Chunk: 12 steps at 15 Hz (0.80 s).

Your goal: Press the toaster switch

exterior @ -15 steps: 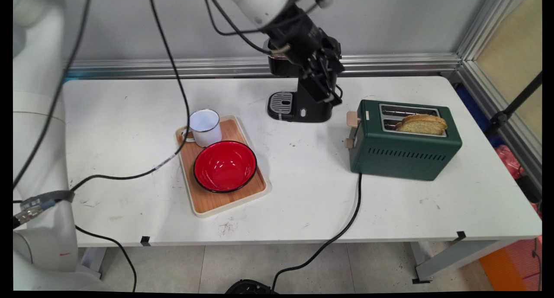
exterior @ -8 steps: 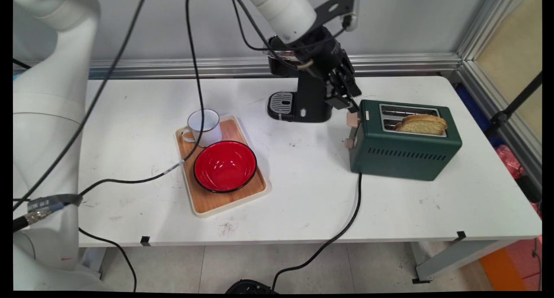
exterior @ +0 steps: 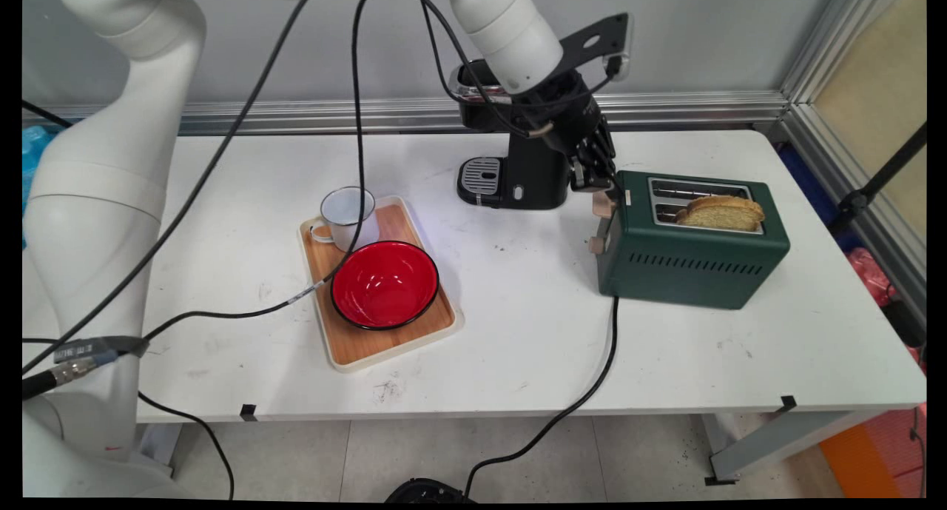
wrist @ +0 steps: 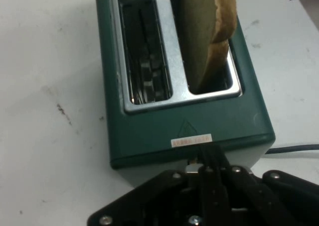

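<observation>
A dark green toaster (exterior: 692, 258) stands at the table's right, with a slice of bread (exterior: 721, 212) sticking up from its nearer slot. My gripper (exterior: 603, 188) is shut, its tips right above the beige lever (exterior: 603, 206) on the toaster's left end. A smaller beige knob (exterior: 595, 245) sits below the lever. In the hand view the closed fingers (wrist: 213, 161) point at the toaster's end (wrist: 149, 136), covering the lever. The bread (wrist: 204, 32) fills one slot, and the other slot (wrist: 144, 52) holds nothing.
A black coffee machine (exterior: 514, 169) stands just left of the gripper at the back. Left of centre lies a wooden tray (exterior: 436, 325) with a red bowl (exterior: 385, 284) and a white mug (exterior: 348, 217). The toaster's black cord (exterior: 584, 391) runs off the front edge.
The gripper has moved right and down from in front of the coffee machine to the toaster's lever. The toaster and bread have not moved.
</observation>
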Available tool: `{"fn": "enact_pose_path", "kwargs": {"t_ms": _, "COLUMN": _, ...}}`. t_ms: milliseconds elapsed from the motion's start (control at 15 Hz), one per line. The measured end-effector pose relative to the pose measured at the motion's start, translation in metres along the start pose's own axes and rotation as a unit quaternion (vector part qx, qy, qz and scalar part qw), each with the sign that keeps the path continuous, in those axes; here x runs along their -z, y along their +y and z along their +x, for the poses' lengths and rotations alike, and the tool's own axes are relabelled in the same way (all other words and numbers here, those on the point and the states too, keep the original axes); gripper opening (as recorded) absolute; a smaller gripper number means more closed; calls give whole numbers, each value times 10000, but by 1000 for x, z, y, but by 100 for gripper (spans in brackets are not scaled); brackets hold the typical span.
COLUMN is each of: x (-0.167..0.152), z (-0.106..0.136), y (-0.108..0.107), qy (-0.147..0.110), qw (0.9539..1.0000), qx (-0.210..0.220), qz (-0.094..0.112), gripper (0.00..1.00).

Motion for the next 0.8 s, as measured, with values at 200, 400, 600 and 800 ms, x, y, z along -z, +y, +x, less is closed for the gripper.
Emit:
{"fn": "enact_pose_path", "kwargs": {"t_ms": 200, "x": -10, "z": -2, "y": -3, "qy": -73, "qw": 10000, "qx": 5, "qz": -41, "gripper": 0}}
{"fn": "enact_pose_path", "kwargs": {"t_ms": 400, "x": -18, "z": -4, "y": -5, "qy": -137, "qw": 9999, "qx": 19, "qz": -57, "gripper": 0}}
{"fn": "enact_pose_path", "kwargs": {"t_ms": 600, "x": -24, "z": -7, "y": -7, "qy": -207, "qw": 9998, "qx": 42, "qz": -72, "gripper": 0}}
{"fn": "enact_pose_path", "kwargs": {"t_ms": 800, "x": -30, "z": -13, "y": -9, "qy": -297, "qw": 9995, "qx": 80, "qz": -104, "gripper": 0}}
